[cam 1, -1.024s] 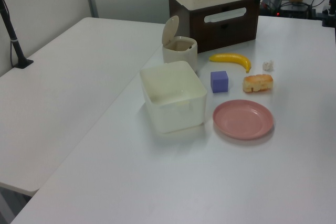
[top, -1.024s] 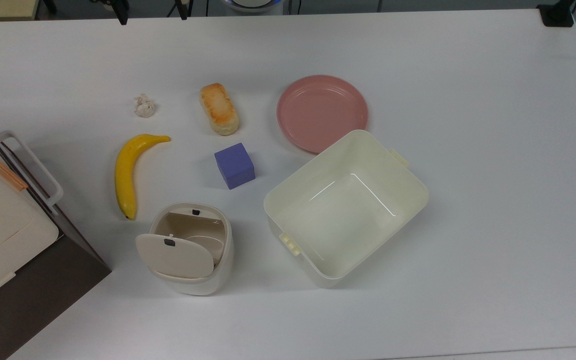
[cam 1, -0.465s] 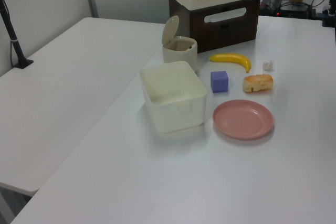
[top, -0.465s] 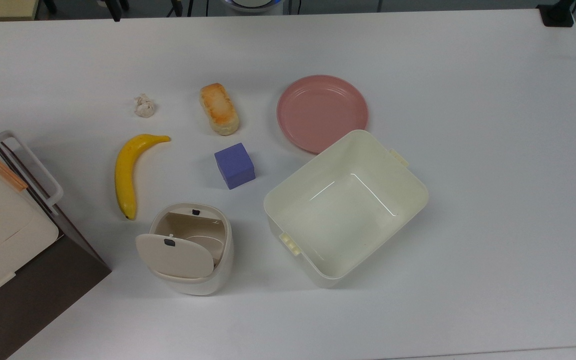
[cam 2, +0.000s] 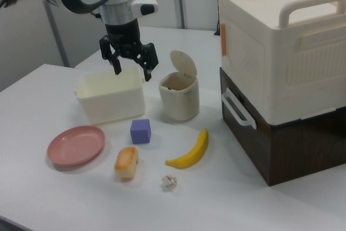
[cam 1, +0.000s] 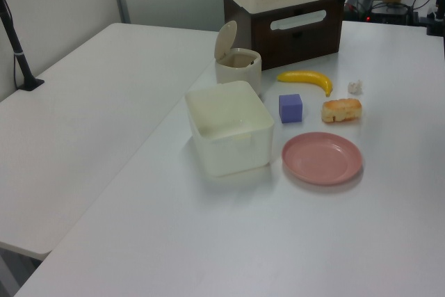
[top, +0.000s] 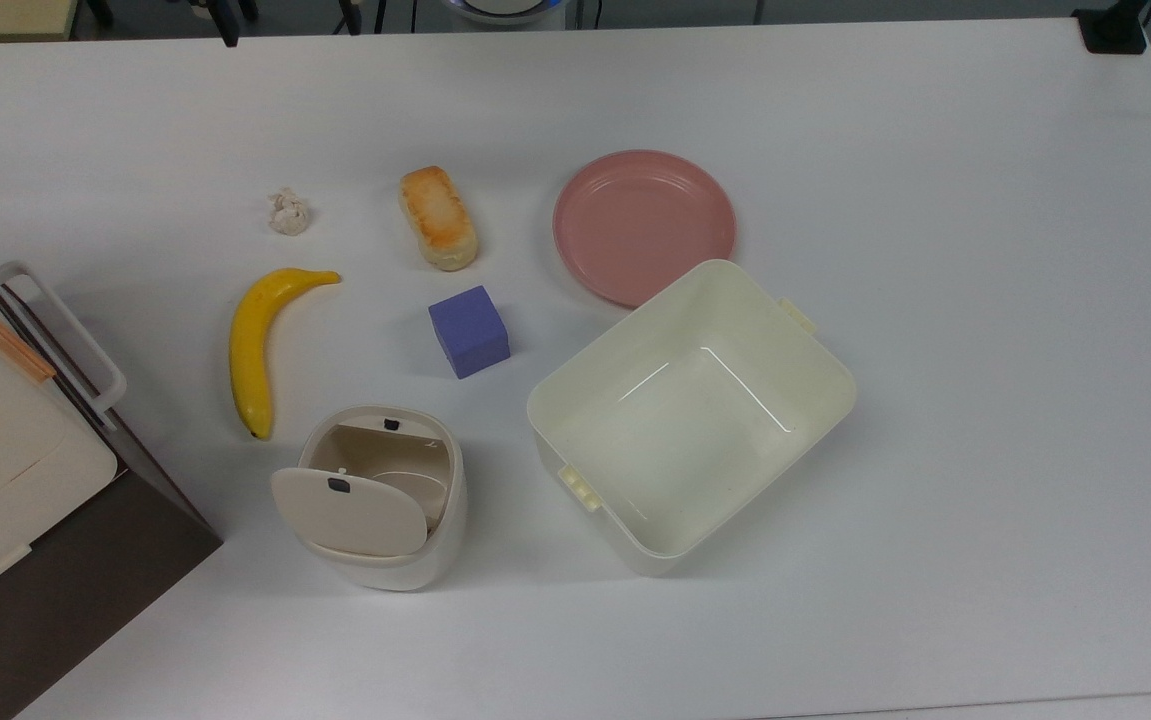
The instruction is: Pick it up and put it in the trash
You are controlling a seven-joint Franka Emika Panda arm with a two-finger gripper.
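White tables [cam 1: 97, 144], grey wall [cam 1: 62, 5]

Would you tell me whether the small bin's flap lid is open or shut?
Open: the flap lid stands raised above the small bin, its mouth exposed.

Bright, even overhead light, soft faint shadows, mild glare on white table [top: 935, 250].

A banana [top: 257, 345], bread roll [top: 438, 218], purple cube [top: 469, 331], pink plate [top: 644, 226] and cream tub [top: 692, 415] sit apart on the white table [top: 985, 300].
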